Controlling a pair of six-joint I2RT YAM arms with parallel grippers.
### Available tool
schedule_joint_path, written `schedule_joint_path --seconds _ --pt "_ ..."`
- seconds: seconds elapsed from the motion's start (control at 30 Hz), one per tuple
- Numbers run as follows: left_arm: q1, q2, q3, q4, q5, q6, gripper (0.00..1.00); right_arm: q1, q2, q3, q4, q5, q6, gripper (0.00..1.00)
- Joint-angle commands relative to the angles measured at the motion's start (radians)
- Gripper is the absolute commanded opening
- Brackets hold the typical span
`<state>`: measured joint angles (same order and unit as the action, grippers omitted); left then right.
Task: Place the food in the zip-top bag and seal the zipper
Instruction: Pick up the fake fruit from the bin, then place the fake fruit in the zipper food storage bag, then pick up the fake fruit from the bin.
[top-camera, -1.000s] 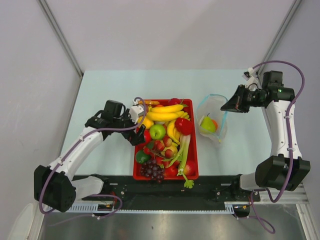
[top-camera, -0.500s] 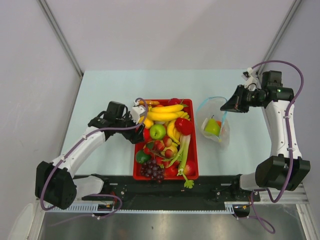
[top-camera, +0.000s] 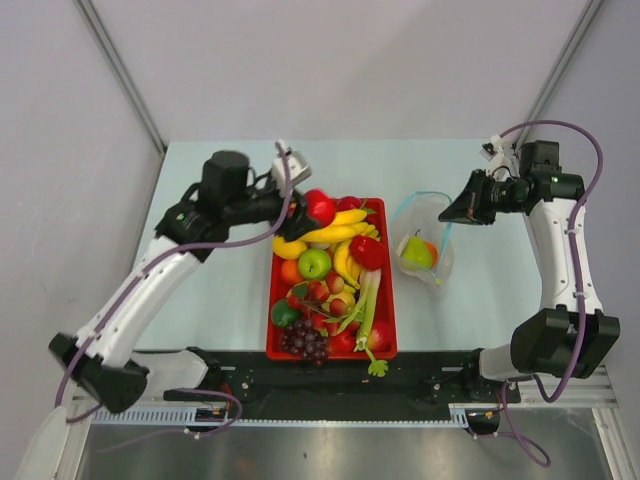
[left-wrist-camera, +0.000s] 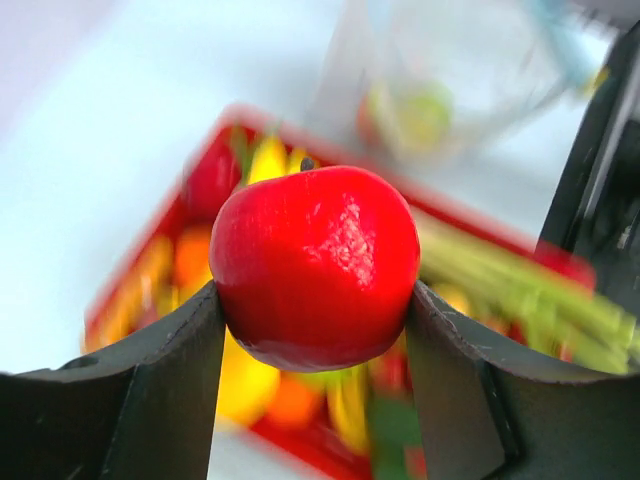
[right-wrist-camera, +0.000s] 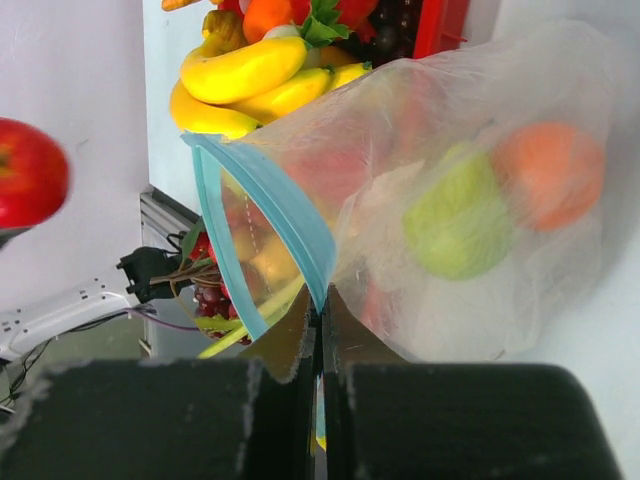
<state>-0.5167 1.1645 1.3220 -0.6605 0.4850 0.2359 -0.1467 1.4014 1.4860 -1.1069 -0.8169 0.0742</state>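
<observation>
My left gripper (top-camera: 312, 207) is shut on a glossy red apple (top-camera: 320, 207), held in the air above the far left corner of the red tray (top-camera: 274, 300); the apple fills the left wrist view (left-wrist-camera: 315, 265) between the dark fingers (left-wrist-camera: 165, 385). The clear zip-top bag (top-camera: 425, 240) stands open to the right of the tray, with a green pear (top-camera: 415, 250) and an orange fruit (top-camera: 431, 248) inside. My right gripper (top-camera: 447, 213) is shut on the bag's blue-teal zipper (right-wrist-camera: 290, 215) edge and holds the mouth open. More food lies in the tray: bananas (top-camera: 335, 228), green apple (top-camera: 315, 263), grapes (top-camera: 305, 340).
The tray lies in the middle of the pale table (top-camera: 210, 290), its near end by the black rail (top-camera: 300, 385) at the front. Grey walls close in on the left, right and back. A celery stalk (top-camera: 370, 300) hangs over the tray's near right edge.
My left gripper has risen out of the tray with the red apple and moved toward the far side and right. The bag has shifted slightly in my right gripper's hold.
</observation>
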Motion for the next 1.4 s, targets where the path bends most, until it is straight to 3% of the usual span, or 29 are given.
schedule_joint_path --seconds 0.0,0.2,0.37,0.47,0.5,0.6,0.73,0.8,0.93,0.97,1.13,1.37 --pt "-0.19 0.193 0.249 0.188 -0.014 -0.055 0.48 0.009 0.014 0.0 0.035 -0.018 -0.001 0.0" --pt "-0.354 0.49 0.503 0.21 -0.005 -0.057 0.49 0.012 0.01 -0.001 0.053 -0.019 0.018 0.0" --pt "-0.427 0.639 0.557 0.197 -0.065 -0.02 0.55 0.007 -0.002 -0.001 0.053 -0.014 0.019 0.0" --pt "-0.427 0.675 0.569 0.185 -0.085 -0.026 0.74 -0.004 -0.008 -0.003 0.045 -0.018 0.013 0.0" --pt "-0.425 0.676 0.574 0.18 -0.089 -0.023 0.85 -0.008 -0.008 -0.004 0.041 -0.019 0.01 0.0" --pt "-0.418 0.657 0.591 0.161 -0.086 0.003 0.99 -0.025 -0.008 -0.009 0.028 -0.018 -0.005 0.0" --pt "-0.359 0.594 0.583 0.084 0.022 0.132 1.0 -0.053 0.002 -0.012 0.019 -0.018 -0.016 0.0" --pt "-0.303 0.546 0.554 0.018 0.148 0.215 1.0 -0.06 0.004 -0.013 0.015 -0.021 -0.016 0.0" --pt "-0.296 0.512 0.504 -0.207 0.138 0.695 1.0 -0.085 0.007 -0.018 0.018 -0.018 -0.002 0.0" --pt "-0.299 0.514 0.484 -0.237 0.123 0.745 1.0 -0.088 0.01 -0.02 0.025 -0.019 0.001 0.0" --pt "-0.333 0.581 0.488 -0.301 0.049 0.911 0.99 -0.099 0.018 -0.021 0.05 -0.015 0.025 0.0" --pt "-0.407 0.682 0.479 -0.317 -0.085 0.997 1.0 -0.123 0.016 -0.021 0.053 -0.008 0.039 0.0"
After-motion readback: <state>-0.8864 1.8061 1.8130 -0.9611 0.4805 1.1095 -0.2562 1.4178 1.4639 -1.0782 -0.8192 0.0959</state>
